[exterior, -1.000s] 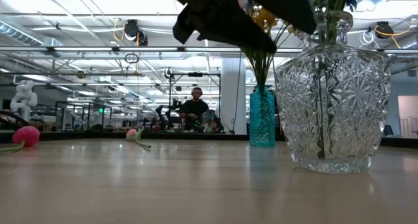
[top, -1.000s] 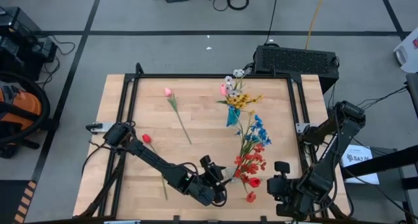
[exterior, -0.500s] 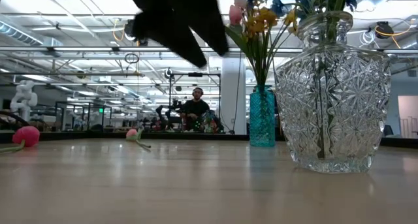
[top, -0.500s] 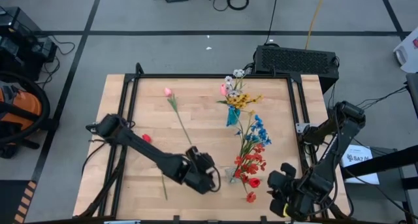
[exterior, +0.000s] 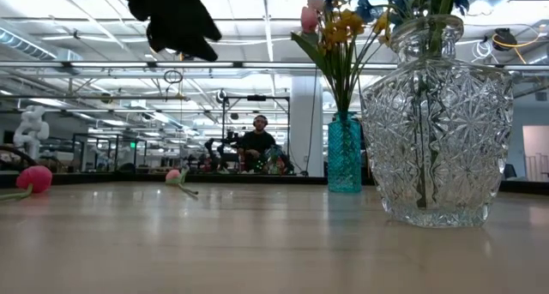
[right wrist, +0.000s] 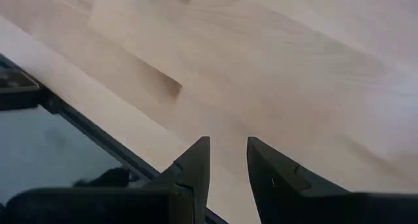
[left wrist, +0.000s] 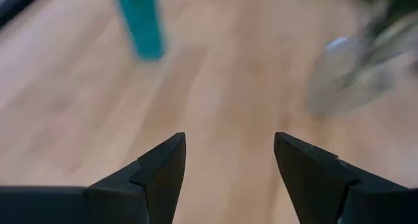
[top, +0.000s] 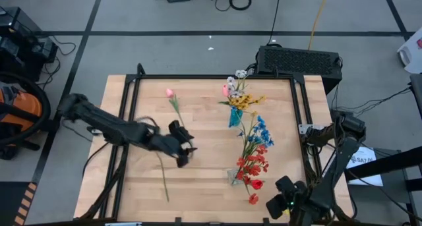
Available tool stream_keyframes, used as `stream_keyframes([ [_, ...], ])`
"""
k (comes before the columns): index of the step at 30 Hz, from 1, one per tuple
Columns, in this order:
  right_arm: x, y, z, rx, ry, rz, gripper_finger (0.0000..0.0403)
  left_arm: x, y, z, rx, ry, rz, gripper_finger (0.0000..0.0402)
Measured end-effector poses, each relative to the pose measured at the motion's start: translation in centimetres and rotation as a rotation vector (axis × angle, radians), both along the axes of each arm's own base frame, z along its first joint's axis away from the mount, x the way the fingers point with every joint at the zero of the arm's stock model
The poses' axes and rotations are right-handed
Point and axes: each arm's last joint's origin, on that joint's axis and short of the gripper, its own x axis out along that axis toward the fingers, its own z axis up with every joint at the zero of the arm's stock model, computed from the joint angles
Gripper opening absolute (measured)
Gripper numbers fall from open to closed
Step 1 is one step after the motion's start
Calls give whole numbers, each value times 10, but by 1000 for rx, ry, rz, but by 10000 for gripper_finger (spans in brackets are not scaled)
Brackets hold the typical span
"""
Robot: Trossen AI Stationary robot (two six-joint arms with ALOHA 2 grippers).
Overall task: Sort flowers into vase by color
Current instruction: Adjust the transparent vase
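A clear cut-glass vase (top: 235, 177) (exterior: 437, 140) near the table's near edge holds red and blue flowers (top: 254, 153). A teal vase (top: 234, 117) (exterior: 345, 164) farther back holds yellow, white and pink blooms (top: 237, 94). A pink tulip (top: 170, 93) lies flat on the table, its stem running toward the near edge. A red tulip's head (exterior: 34, 178) rests on the wood; from above only its stem (top: 162, 185) shows, below the left arm. My left gripper (top: 186, 153) (left wrist: 228, 145) hovers open over the table's middle left. My right gripper (top: 275, 206) (right wrist: 227, 149) sits at the near right edge, open by a narrow gap.
A black frame (top: 211, 76) runs around the wooden table top. Bare wood lies between the pink tulip and the two vases. The table's near edge (right wrist: 98, 129) runs just below my right gripper. A person sits far off in the room behind (exterior: 257, 140).
My left gripper has swung away from the glass vase, toward the table's left and far side, and now hangs above the near end of the pink tulip's stem. My right gripper has drawn back a little toward the near edge. The flowers and vases have stayed put.
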Motion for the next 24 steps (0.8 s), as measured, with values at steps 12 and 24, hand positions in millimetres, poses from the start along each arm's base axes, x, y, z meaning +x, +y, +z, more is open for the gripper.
stream_keyframes([
  [12, 21, 9, -12, 135, 8, -68, 93, -23, 18, -9, -172, -411, -245, 240],
  [24, 28, 4, -12, 134, 5, -93, 93, 41, 23, -29, -262, -354, -383, 240],
])
